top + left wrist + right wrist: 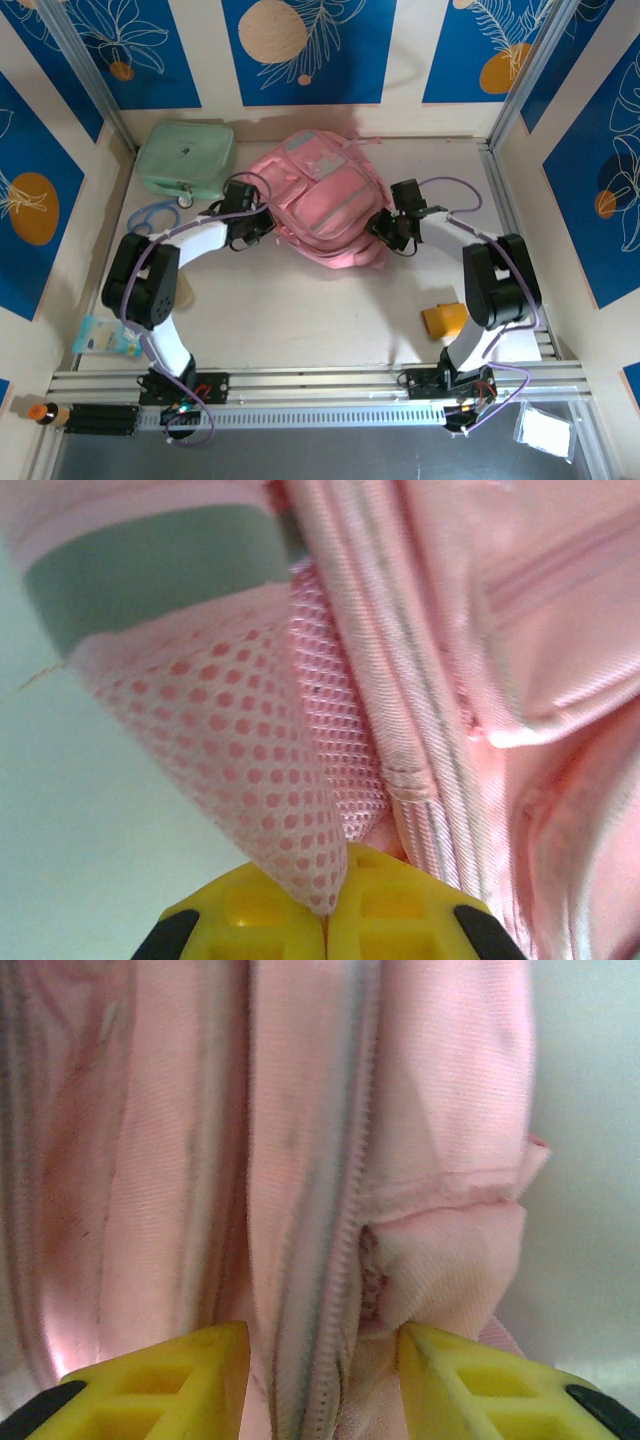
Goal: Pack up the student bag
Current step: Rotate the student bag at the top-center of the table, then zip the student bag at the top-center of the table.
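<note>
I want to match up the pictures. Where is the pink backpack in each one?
Top external: student bag lies mid-table, between both grippers.
Left wrist: fills the frame; its mesh is pinched in the yellow fingers.
Right wrist: fills the frame, zipper running between the spread fingers.
Shared landmark: pink fabric.

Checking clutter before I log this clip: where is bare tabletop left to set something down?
Widest free patch: the table in front of the student bag, between the two arms, bordered right by the yellow object. The back right corner also looks bare. Crowded: the back left, with the mint-green case and blue ring.
</note>
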Controlling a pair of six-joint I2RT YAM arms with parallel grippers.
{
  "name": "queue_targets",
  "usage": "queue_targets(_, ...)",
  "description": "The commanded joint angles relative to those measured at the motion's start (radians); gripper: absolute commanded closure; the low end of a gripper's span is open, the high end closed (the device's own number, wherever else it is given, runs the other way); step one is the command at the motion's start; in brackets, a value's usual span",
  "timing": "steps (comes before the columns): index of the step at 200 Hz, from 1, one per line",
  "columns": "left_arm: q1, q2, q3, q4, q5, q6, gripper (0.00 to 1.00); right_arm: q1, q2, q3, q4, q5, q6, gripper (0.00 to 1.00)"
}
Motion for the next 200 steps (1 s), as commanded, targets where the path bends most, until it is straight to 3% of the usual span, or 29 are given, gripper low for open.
queue_targets(1,-0.042,-0.06,-0.039,0.043,0.097,-0.042,1.0,-0.034,0.074,0.082,0.059,-0.019,-0.054,0.56)
queue_targets(28,-0.095,-0.061,-0.047,0.069,0.114,-0.081,1.0,-0.084,0.1,0.162,0.007,0.017,-0.097,0.47)
queue_targets(58,-0.139,-0.039,-0.056,0.158,0.121,-0.166,1.0,-0.119,-0.009,0.15,-0.094,0.098,-0.131,0.33)
queue_targets(82,-0.152,-0.032,-0.056,0.206,0.102,-0.222,1.0,-0.104,-0.093,0.166,-0.238,0.123,-0.141,0.32)
queue_targets(109,-0.156,-0.012,-0.039,0.26,0.116,-0.263,1.0,-0.013,-0.184,0.134,-0.296,0.163,-0.147,0.32)
queue_targets(141,-0.162,0.015,-0.028,0.294,0.136,-0.29,1.0,0.17,-0.252,0.058,-0.237,0.169,-0.134,0.39)
queue_targets(171,-0.163,0.024,-0.026,0.307,0.143,-0.293,1.0,0.395,-0.204,0.061,-0.172,0.217,-0.144,0.57)
queue_targets(200,-0.165,0.025,-0.025,0.321,0.156,-0.299,1.0,0.483,-0.116,0.105,-0.121,0.222,-0.137,0.67)
